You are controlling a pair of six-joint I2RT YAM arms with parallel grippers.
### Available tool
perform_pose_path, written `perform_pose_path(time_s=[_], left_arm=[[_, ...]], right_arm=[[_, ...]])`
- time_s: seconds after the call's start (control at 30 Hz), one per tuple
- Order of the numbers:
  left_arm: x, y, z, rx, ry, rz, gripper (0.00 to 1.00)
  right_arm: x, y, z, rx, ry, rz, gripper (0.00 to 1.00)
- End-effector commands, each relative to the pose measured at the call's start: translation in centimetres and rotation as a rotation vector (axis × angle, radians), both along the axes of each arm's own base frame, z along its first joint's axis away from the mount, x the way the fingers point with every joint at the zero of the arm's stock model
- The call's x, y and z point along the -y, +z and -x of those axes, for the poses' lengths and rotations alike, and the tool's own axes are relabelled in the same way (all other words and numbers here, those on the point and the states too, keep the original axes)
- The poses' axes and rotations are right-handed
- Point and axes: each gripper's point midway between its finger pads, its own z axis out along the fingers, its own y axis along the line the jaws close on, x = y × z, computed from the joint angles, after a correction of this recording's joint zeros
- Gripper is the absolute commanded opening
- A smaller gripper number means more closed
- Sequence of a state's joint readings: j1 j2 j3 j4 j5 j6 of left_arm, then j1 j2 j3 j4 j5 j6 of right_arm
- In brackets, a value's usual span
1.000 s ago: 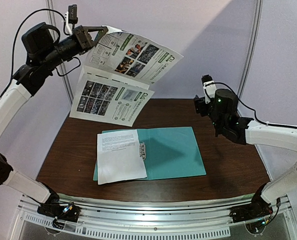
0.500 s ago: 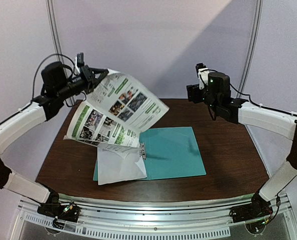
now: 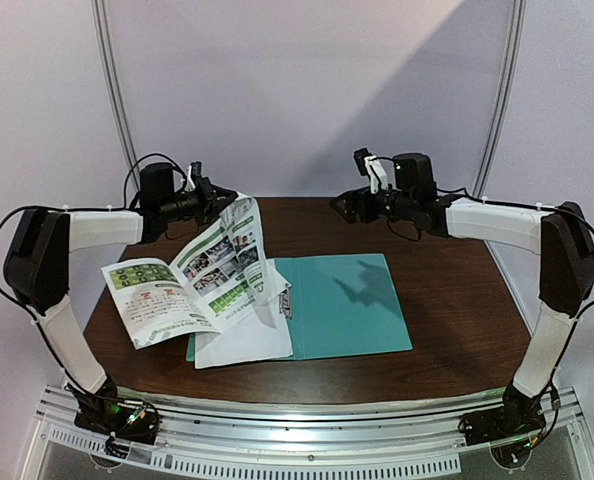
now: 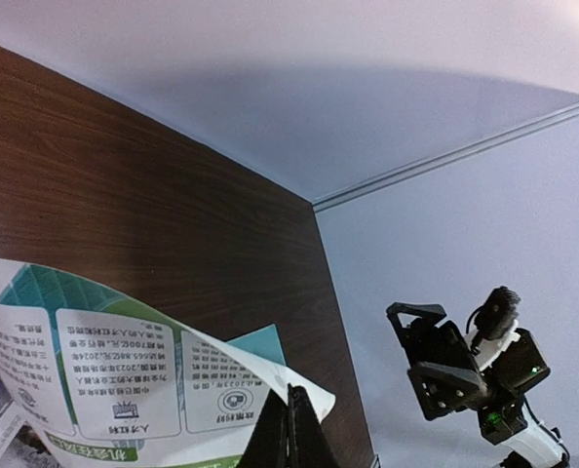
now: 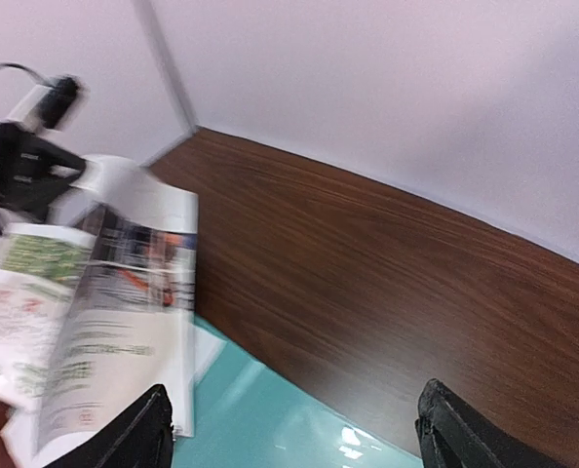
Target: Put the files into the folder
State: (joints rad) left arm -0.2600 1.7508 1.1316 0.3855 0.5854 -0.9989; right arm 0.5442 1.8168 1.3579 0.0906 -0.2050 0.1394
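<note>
colourful sheet in left tool, over folder

The top view looks down from high at 6 o'clock over the whole surface. The left wrist view, close over the printed sheet, faces 3 o'clock; the right, blurred, seemingly faces 9 o'clock. All share that sheet.

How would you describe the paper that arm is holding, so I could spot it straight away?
Look at the dark wooden table, then at the open teal folder lying on it. Over the folder's left edge, the left gripper pinches the colourful sheet by a top corner. Unlike the plain white sheet beneath it, it carries photos and green print.
</note>
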Motion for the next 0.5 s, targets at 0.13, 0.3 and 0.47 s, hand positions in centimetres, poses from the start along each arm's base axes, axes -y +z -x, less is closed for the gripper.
perform_pose_path(time_s=[0.13, 0.3, 0.47], left_arm=[[1.7, 0.0, -2.0, 0.054, -0.051, -0.005, 0.00], [2.7, -1.1, -1.9, 0.045, -0.061, -0.044, 0.00], [2.9, -1.6, -1.7, 0.038, -0.061, -0.052, 0.00]], right_arm=[[-6.5, -0.6, 3.8, -0.143, 0.312, -0.183, 0.87], [-10.5, -2.7, 5.2, -0.179, 0.350, -0.153, 0.87], [-14.3, -4.3, 5.5, -0.208, 0.380, -0.132, 0.88]])
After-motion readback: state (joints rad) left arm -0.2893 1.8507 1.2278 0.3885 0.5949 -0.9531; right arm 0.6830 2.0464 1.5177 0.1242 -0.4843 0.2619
